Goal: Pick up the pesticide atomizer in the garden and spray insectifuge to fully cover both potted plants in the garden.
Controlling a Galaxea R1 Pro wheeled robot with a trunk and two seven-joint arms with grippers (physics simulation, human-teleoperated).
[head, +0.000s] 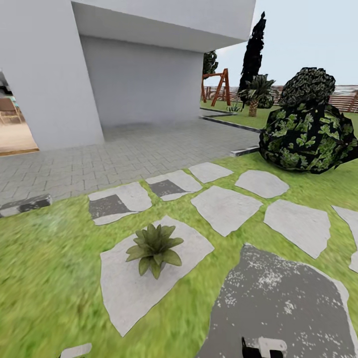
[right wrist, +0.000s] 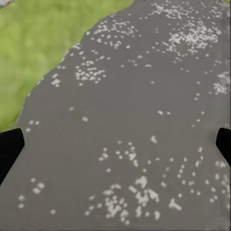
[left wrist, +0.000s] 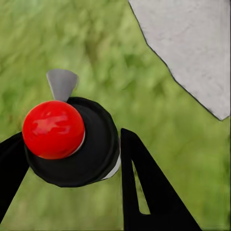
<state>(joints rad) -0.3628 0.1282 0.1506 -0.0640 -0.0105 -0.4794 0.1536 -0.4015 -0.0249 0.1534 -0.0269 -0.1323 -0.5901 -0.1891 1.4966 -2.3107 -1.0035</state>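
Pesticide atomizer (left wrist: 72, 144) being gripped by left claw (left wrist: 67, 192); right claw (right wrist: 115, 144) being held open. Nozzle should be aimed at potted plant (head: 153, 248).

Count, head view: one potted plant (head: 153, 248), a low green rosette on a pale stepping stone (head: 130, 293); around it about nine pale stones in the grass and one dark speckled slab (head: 281, 308) to its right. Beyond the plant: one large rounded dark bush (head: 308, 132), one small palm (head: 254, 94), one tall dark cypress (head: 252, 49), one wooden swing frame (head: 216, 87), one white building (head: 99, 59). Left wrist view: one black round-topped object with one red ball (left wrist: 54, 129) on it, one grey stone corner (left wrist: 192, 48).
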